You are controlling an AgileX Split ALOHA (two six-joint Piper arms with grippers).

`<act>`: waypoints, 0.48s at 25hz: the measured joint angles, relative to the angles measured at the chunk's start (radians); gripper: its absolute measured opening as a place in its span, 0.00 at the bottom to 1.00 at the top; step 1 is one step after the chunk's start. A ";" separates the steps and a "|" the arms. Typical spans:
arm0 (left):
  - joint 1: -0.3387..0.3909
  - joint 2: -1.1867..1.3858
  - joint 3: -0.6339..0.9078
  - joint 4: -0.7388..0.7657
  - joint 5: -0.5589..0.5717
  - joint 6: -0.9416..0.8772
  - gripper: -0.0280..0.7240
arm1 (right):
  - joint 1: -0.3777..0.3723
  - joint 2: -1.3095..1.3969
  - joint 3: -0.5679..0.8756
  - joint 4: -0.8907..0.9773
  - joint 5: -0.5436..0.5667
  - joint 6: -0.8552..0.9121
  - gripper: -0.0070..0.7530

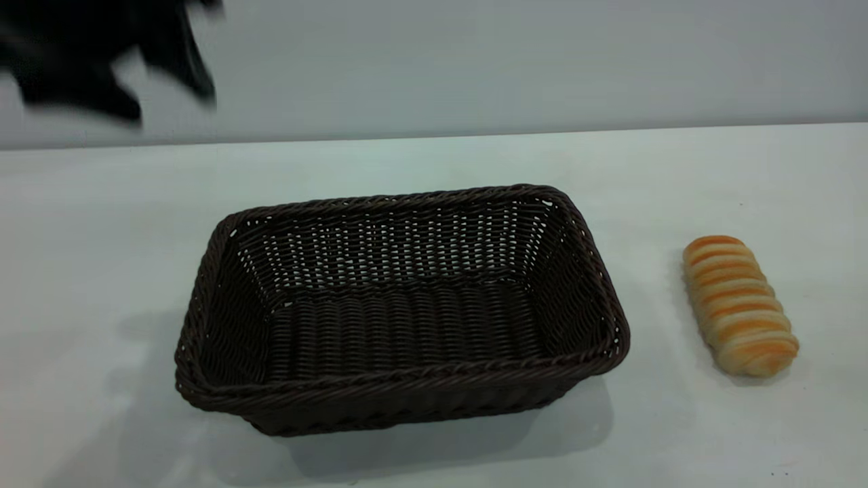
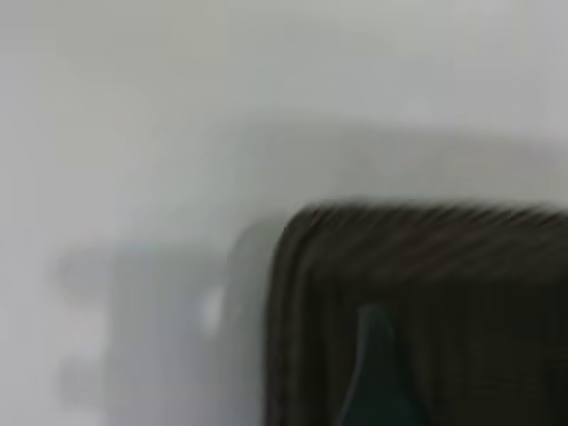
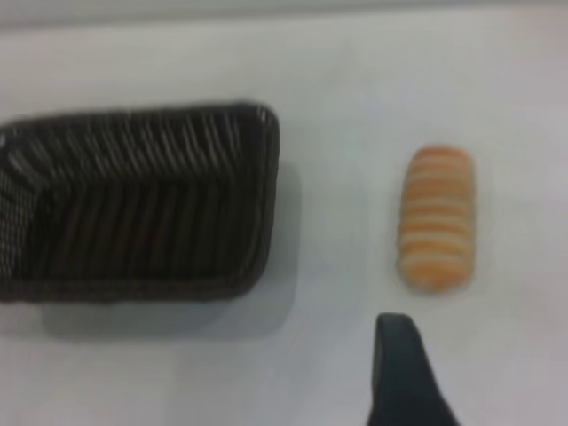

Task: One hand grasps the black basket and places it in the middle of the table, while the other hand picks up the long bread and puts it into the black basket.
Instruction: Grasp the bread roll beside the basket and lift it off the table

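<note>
Sitting upright on the table (image 1: 102,224), the black basket (image 1: 400,308) occupies roughly the middle of the exterior view, a large rectangular woven basket with a braided rim and openwork sloping sides, nothing inside it. To its right in that view, apart from it with bare table between, lies the long bread (image 1: 739,305), an oblong golden-orange and cream loaf with crosswise ridges, lying flat with its long side running roughly parallel to the basket's near short wall.

Neither object is touched or held by anything. The left gripper (image 1: 108,54) shows as a dark blurred shape high in the upper left corner of the exterior view, above the table's far edge and well away from the basket; how far its fingers are parted cannot be told. The left wrist view shows a blurred corner of the basket below it. In the right wrist view, one dark finger (image 3: 404,377) of the right arm hangs above the table near the bread without touching it; whether the pair is parted or closed cannot be told.
</note>
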 joint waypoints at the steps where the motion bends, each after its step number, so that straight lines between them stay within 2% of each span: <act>1: 0.000 -0.046 0.000 0.000 -0.006 0.017 0.81 | 0.000 0.055 0.015 0.023 -0.031 -0.037 0.59; 7: 0.000 -0.365 0.000 0.000 -0.014 0.145 0.81 | 0.000 0.428 0.030 0.261 -0.272 -0.300 0.60; 12: 0.000 -0.598 0.000 0.000 -0.011 0.188 0.81 | 0.000 0.809 -0.021 0.600 -0.344 -0.672 0.60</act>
